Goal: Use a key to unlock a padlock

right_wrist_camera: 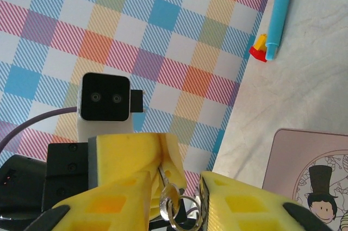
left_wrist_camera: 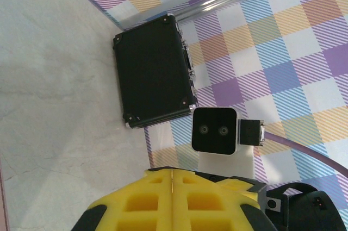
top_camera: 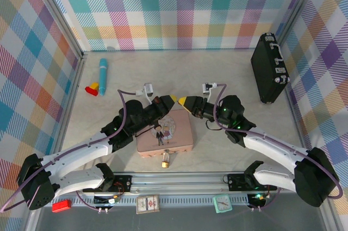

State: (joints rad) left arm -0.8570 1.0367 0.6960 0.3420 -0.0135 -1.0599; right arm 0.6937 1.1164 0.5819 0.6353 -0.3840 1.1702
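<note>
The small brass padlock (top_camera: 165, 159) lies on the table at the front edge of the pink tin (top_camera: 163, 130), away from both grippers. Above the tin's far edge my two grippers meet tip to tip. My left gripper (top_camera: 173, 99) (left_wrist_camera: 172, 187) is shut, and in the right wrist view the thin shaft of the key (right_wrist_camera: 170, 201) runs into its closed yellow tips. The key's head and a wire ring (right_wrist_camera: 188, 216) hang out between the fingers of my right gripper (top_camera: 183, 101) (right_wrist_camera: 175, 187). Those jaws stand apart on either side of the key's head.
A black case (top_camera: 270, 68) (left_wrist_camera: 155, 70) stands at the right wall. A blue pen (top_camera: 103, 76) (right_wrist_camera: 280, 8) and a red-and-yellow block (top_camera: 92, 88) lie at the far left. A small clock (top_camera: 222, 204) and a card (top_camera: 147, 204) sit on the near rail.
</note>
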